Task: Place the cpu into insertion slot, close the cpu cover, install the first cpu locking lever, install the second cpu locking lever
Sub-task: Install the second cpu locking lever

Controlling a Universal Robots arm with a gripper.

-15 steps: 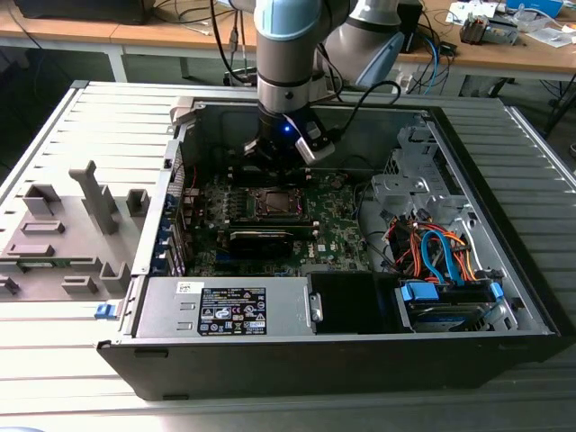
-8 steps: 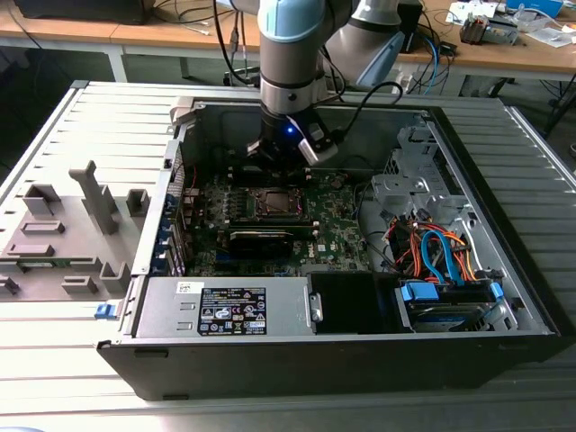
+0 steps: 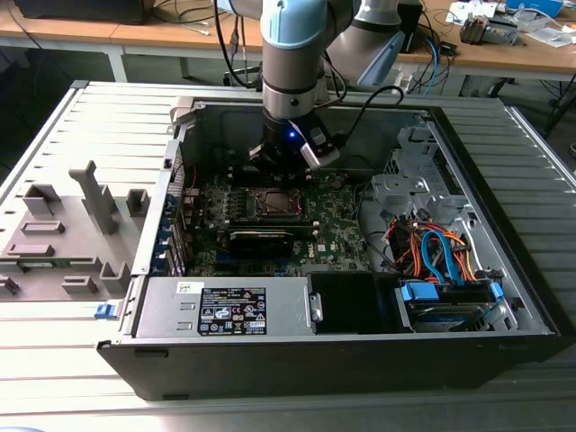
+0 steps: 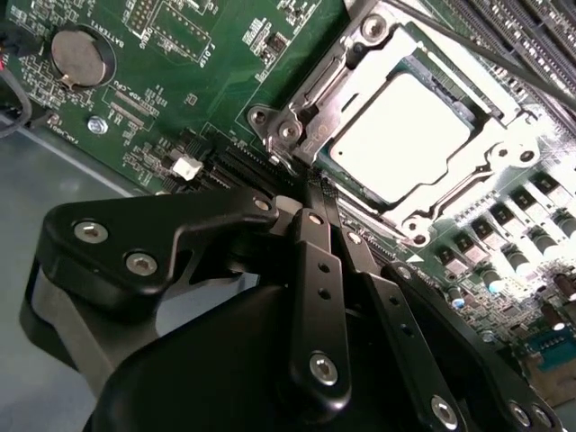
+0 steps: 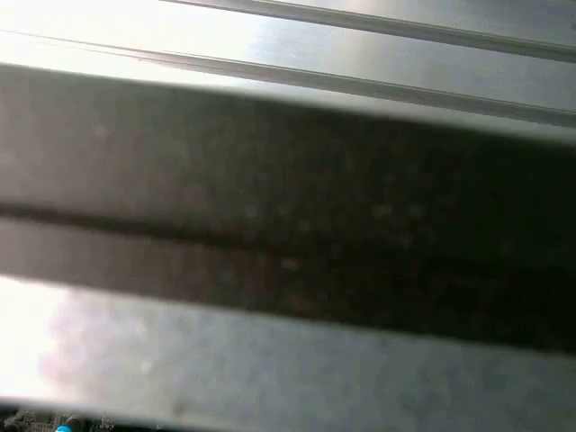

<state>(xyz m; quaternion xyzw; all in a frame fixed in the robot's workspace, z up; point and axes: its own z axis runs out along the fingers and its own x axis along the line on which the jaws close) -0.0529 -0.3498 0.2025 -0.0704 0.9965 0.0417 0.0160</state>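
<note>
Black metal linkage bars of the pincer [image 4: 317, 193] fill the foreground of the second wrist view, drawn together into a narrow clenched tip that sits just beside a corner of the square metal-rimmed insertion slot [image 4: 297, 126] on the green circuit board [image 4: 180, 108]. Nothing is gripped between them. Lying flat in that slot is the cpu [image 4: 400, 135], a small square chip with a bright silvery-grey metal top, its faces level with the board and its edges squared to the socket. Over it lies the cpu cover [image 4: 468, 193], a thin silvery metal frame whose central window shows the chip. A round silver coin battery [image 4: 79, 56] sits well apart on the board. In the exterior view the blue-and-grey robot arm [image 3: 292, 54] reaches down into the open dark grey computer case [image 3: 432, 234], which rests on a ribbed grey counter [image 3: 54, 342].
</note>
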